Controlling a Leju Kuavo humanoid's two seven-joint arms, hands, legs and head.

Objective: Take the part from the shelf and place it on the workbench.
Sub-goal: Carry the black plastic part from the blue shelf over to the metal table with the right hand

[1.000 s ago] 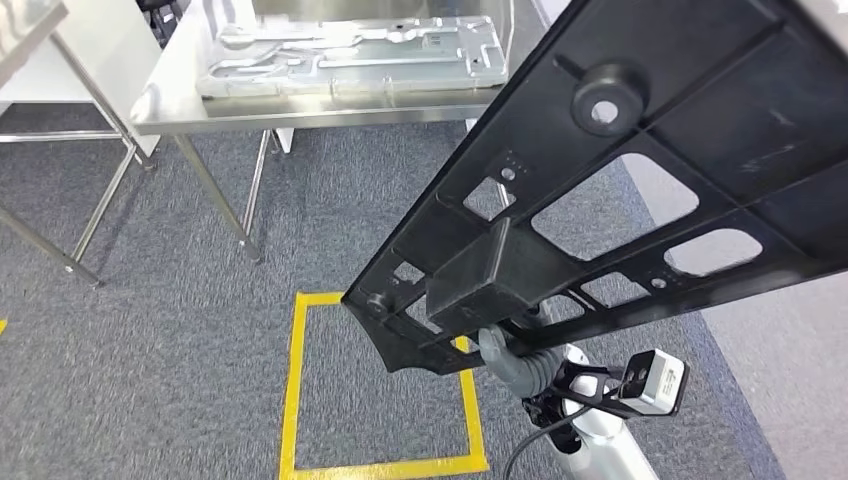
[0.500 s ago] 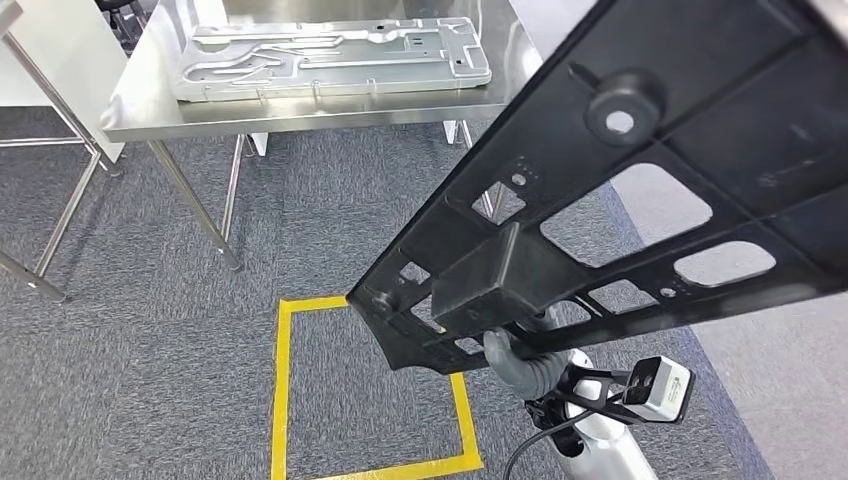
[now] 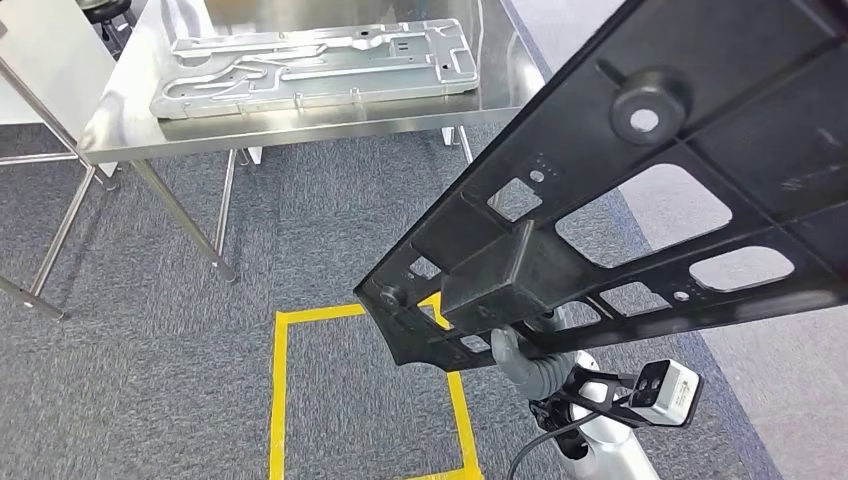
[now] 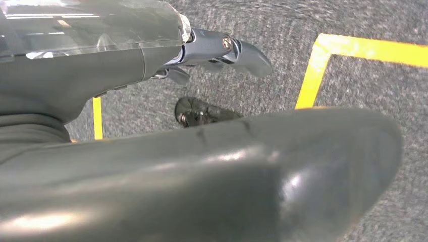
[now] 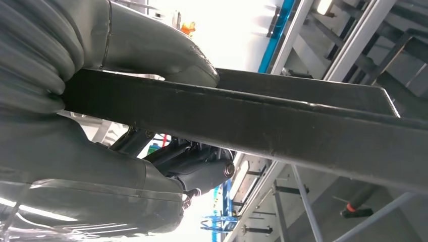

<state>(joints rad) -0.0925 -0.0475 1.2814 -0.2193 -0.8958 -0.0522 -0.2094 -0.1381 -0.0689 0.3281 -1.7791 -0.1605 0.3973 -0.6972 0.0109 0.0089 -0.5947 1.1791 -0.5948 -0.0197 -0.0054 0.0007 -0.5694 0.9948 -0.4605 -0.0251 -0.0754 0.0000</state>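
Carrying the black part [image 3: 640,190] toward the bench [image 3: 300,125] appears to be the step in hand: the part is off the shelf and is hanging tilted above the carpet and the yellow floor square [image 3: 365,395]. The right robot hand [image 5: 101,101] is clamping the part's edge, thumb on one face and fingers on the other. The left robot hand [image 4: 222,50] is holding nothing, fingers partly curled. Next comes closing on the bench, where a silver metal plate [image 3: 310,65] is already lying, and lowering the part flat.

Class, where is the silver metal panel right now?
In the head view, the silver metal panel lies flat on the steel workbench, upper left, beyond the yellow floor square.
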